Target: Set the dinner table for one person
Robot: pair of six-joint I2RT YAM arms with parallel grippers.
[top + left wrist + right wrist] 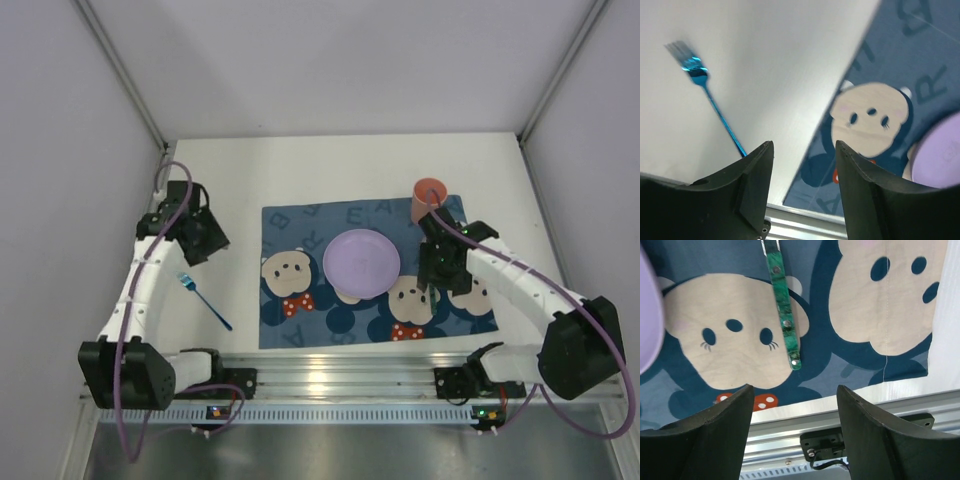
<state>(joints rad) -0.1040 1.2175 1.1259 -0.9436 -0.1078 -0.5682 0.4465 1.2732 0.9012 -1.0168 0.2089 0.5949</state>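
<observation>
- While your left end effector (804, 150) hangs spread and empty, the blue fork (715, 107) lies on the white surface (330, 170) beside the placemat (300, 225).
- Your right end effector (795, 395) gapes above the green-handled knife (785, 315) on that placemat.

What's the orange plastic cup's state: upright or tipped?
Upright. In the top view the orange plastic cup shows its round open rim facing up, at the far right corner of the blue mouse-print placemat.

One plate (361, 263), cup (430, 200), fork (205, 297), knife (784, 315), placemat (300, 225).
</observation>
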